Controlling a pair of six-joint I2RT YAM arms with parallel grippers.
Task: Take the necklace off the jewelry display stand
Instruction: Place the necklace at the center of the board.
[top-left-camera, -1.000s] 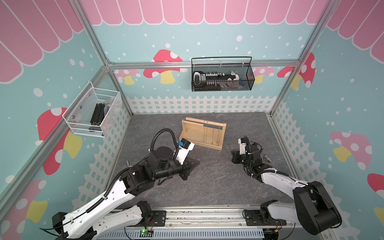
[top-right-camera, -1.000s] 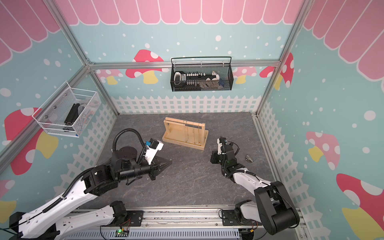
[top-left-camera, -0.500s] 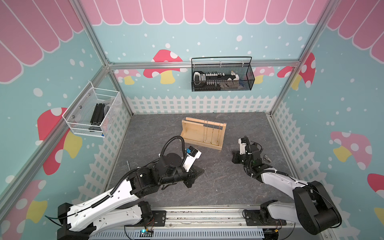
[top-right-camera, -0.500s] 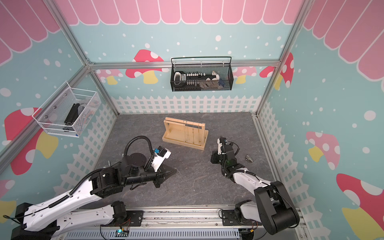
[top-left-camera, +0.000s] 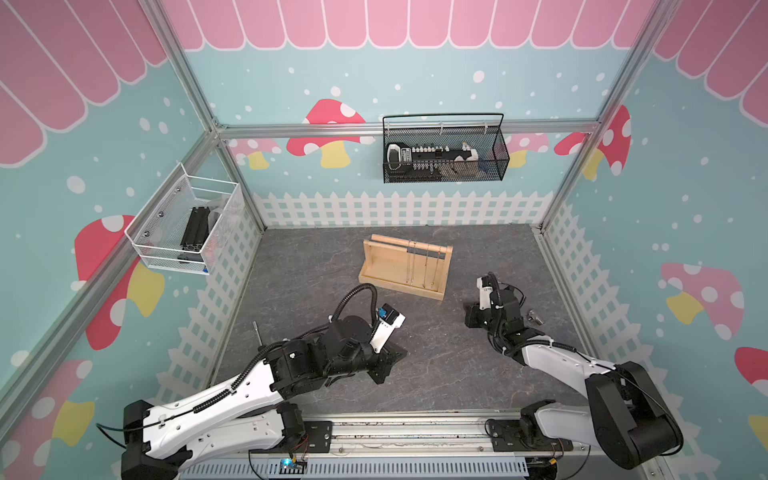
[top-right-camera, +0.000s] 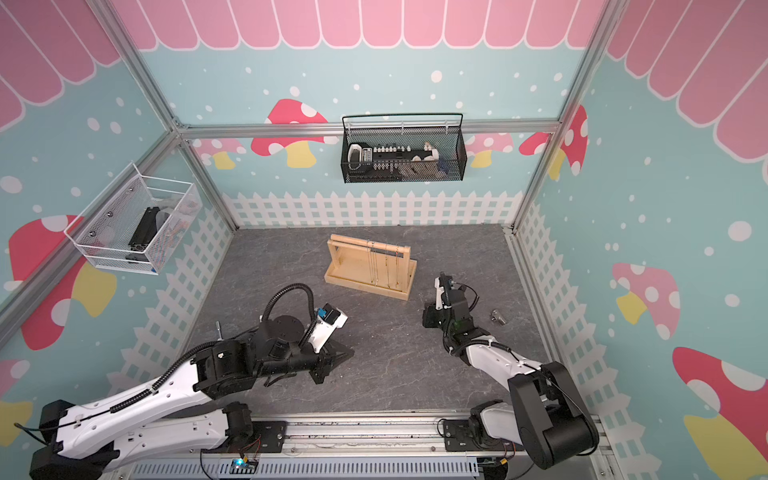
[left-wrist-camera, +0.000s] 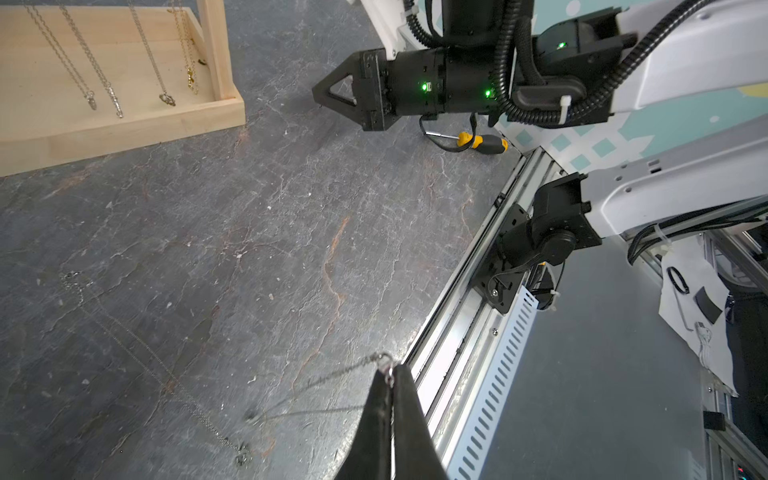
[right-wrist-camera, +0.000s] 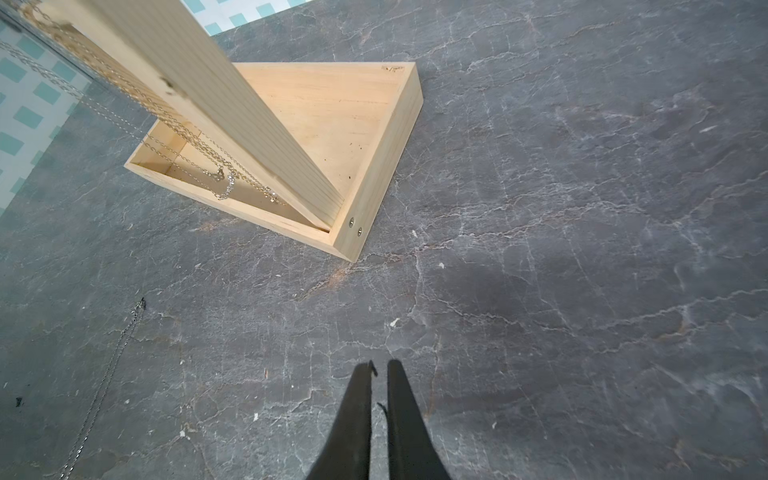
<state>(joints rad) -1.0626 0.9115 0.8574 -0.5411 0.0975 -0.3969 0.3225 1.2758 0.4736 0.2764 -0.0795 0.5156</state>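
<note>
Up above the grey floor, a bit in front of the jewelry display stand, the left gripper has its tips pressed tight on one end of a thin silver necklace. The rest of that chain hangs down from the fingertips, completely clear of the stand. A few other chains hang on the stand. The right gripper hovers near the stand's corner, jaws parted just a crack with nothing between them
</note>
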